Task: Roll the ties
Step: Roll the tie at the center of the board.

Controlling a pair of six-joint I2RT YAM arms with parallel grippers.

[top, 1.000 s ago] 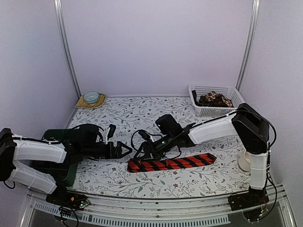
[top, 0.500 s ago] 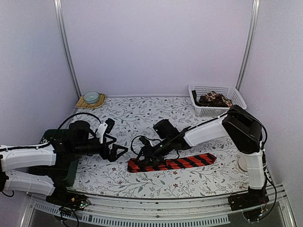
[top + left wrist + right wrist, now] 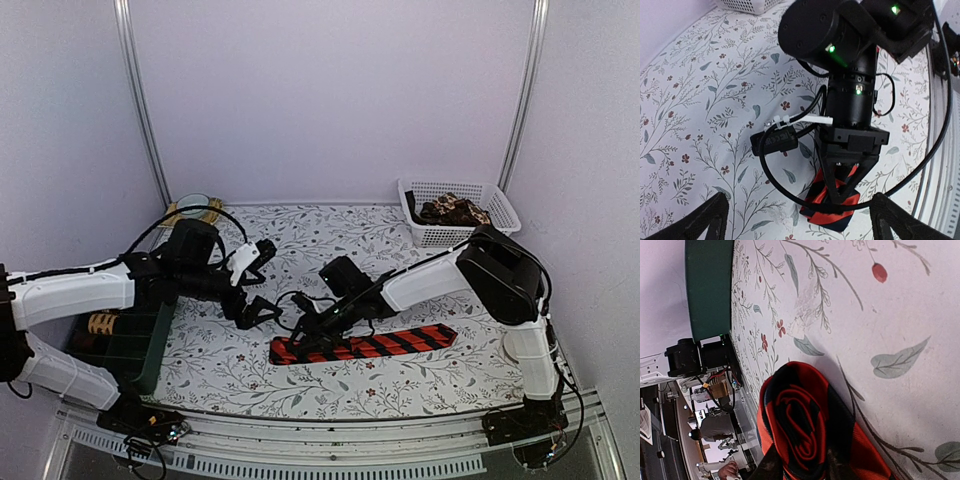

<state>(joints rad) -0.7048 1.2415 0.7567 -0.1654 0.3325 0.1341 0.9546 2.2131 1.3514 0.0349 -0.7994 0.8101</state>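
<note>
Floral-printed cloth, white with grey-green sprigs and small red blossoms, covers the table; pale lilac walls close it in at the back and on both sides; one metal upright stands in the far-left corner and a second upright in the far-right corner; a slotted metal rail runs along the near edge, where my two arms are bolted.

The red-and-black striped tie lies flat near the front centre, running left to right; its rolled end, on the left, is a small spiral resting on the cloth. My right pincer comes down on that rolled end, fingers drawn into a V and pinching it from both sides. My left pincer hovers over the cloth just left of the right one, spread wide, holding nothing and clear of the tie.

A white lattice basket stands at the far right and holds a heap of brown-patterned ties; a dark green bin sits at the near left under my left arm, with a brown-patterned coil inside; a pale bowl on a woven mat occupies the far-left corner, partly hidden by my left arm's cable; a white round object at the right edge is half hidden by my right arm, and I cannot tell what it is.
</note>
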